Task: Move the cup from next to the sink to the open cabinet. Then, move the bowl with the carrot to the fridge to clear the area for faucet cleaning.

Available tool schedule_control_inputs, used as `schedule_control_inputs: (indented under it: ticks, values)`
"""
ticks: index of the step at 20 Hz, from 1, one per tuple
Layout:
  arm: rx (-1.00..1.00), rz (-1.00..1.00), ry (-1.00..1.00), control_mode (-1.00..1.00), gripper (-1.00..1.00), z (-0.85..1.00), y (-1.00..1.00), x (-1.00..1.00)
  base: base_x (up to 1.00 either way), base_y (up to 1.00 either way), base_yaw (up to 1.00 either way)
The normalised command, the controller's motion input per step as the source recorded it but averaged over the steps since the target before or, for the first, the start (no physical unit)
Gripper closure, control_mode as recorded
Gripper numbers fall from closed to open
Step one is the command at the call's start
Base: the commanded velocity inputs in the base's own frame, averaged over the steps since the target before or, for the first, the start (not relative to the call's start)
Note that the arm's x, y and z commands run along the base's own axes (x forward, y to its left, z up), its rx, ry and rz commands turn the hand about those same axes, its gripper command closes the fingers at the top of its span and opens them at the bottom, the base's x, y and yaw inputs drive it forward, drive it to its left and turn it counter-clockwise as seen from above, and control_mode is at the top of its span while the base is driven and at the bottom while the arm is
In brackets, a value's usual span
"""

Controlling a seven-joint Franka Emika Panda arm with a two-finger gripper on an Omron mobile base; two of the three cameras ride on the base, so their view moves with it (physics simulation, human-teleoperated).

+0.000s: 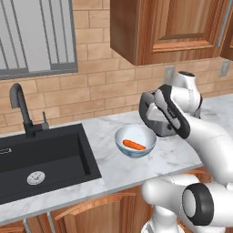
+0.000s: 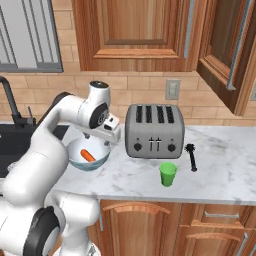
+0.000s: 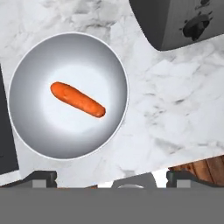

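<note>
The white bowl (image 3: 94, 57) lies straight below my hand on the marble counter, with the short orange carrot (image 3: 78, 99) inside it. My gripper (image 3: 111, 178) hangs above the bowl's near rim, open wide with nothing between its fingertips (image 3: 41, 177). From the base views the bowl (image 1: 122, 135) (image 2: 74, 153) sits just right of the black sink (image 1: 54, 159) and its faucet (image 1: 22, 109). The green cup (image 2: 168, 174) stands upright near the counter's front edge, before the toaster, well right of the gripper. A wooden wall cabinet door (image 2: 227, 55) stands swung open at the upper right. The fridge is out of view.
A silver four-slot toaster (image 2: 154, 131) stands close to the bowl's right side; its corner (image 3: 175, 22) is near my hand. A black brush (image 2: 191, 156) lies right of the toaster. The counter's front edge (image 3: 197, 153) runs close by.
</note>
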Motion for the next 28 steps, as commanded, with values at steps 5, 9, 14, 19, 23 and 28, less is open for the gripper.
schedule_control_inputs:
  ticks: [5,9,14,19,23,28]
  values:
    - [0.0,-0.11,0.08,-1.0,-1.0,-0.56,-0.04,0.71,0.0,0.0,0.0]
    - [0.0,-0.1,0.01,-1.0,-1.0,-0.44,0.0,0.61,0.0,0.0,0.0]
    - [0.0,-0.02,0.01,-1.0,-1.0,-0.62,-0.01,0.12,0.0,0.0,0.0]
    - [0.0,0.0,0.0,-1.0,-1.0,-0.56,-0.04,0.0,0.0,0.0,0.0]
    - [0.02,0.0,0.0,-1.0,-1.0,-0.46,0.0,0.0,0.0,0.0,0.0]
    - [0.04,0.0,0.0,-1.0,-1.0,-0.43,0.0,0.0,0.0,0.0,0.0]
